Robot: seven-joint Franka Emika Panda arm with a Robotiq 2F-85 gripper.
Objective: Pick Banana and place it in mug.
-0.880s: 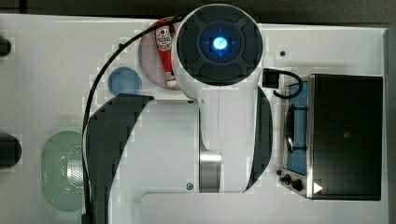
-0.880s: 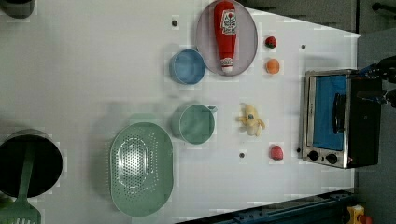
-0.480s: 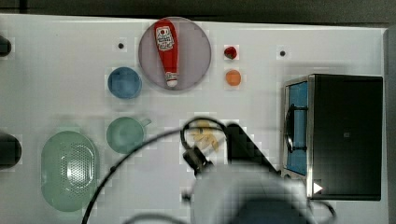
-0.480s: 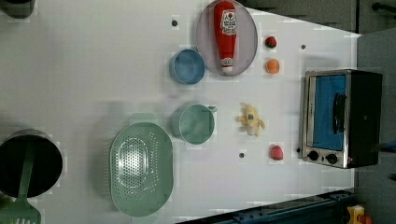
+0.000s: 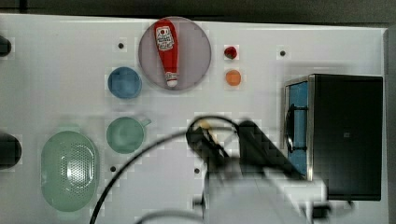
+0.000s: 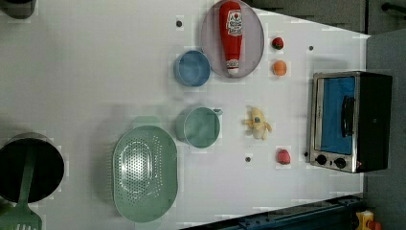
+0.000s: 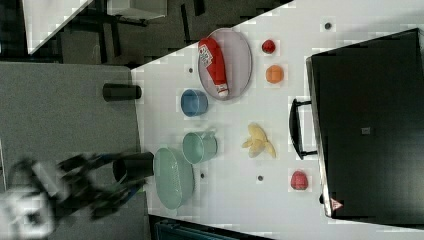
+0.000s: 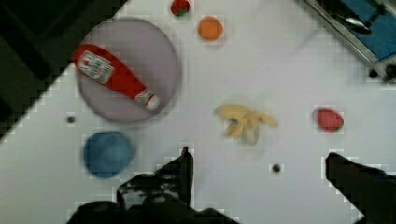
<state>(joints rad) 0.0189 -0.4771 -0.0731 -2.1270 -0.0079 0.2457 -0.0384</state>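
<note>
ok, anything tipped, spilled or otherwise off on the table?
Only the ketchup bottle: it lies on its side across the grey plate rather than standing. Nothing spilled. The banana sits on the table beside the upright mug.

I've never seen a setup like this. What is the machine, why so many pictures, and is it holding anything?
It is one robot arm with a claw, filmed by three fixed cameras plus one on its wrist. The claw stands open above the white table, holding nothing. On the table lie a banana, a sea-green mug, a blue cup, a ketchup bottle on a plate, a colander and a toaster oven. The banana is meant to go into the mug.
</note>
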